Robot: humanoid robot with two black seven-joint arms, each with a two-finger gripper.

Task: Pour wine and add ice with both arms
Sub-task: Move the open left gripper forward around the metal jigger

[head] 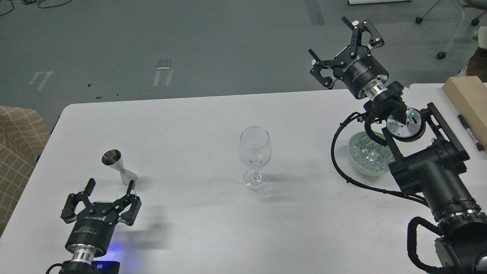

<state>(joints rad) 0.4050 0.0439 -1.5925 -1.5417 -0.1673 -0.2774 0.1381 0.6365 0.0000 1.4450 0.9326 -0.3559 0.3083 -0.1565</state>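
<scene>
With both grippers spread wide and empty, the left gripper [110, 185] could topple the jigger [119, 166]; the right gripper [335, 40] hangs high.

Right arm [430, 179] covers the far-right part of the pale green bowl [355, 160], so only some of the ice [367, 154] shows; its base runs off the bottom-right corner. Left arm [85, 243] is cut off at the bottom edge just below its wrist ring. Wooden box [466, 97] and checked cushion [17, 152] are clipped by the side edges, and the marker [470, 131] label is too small to read.
</scene>
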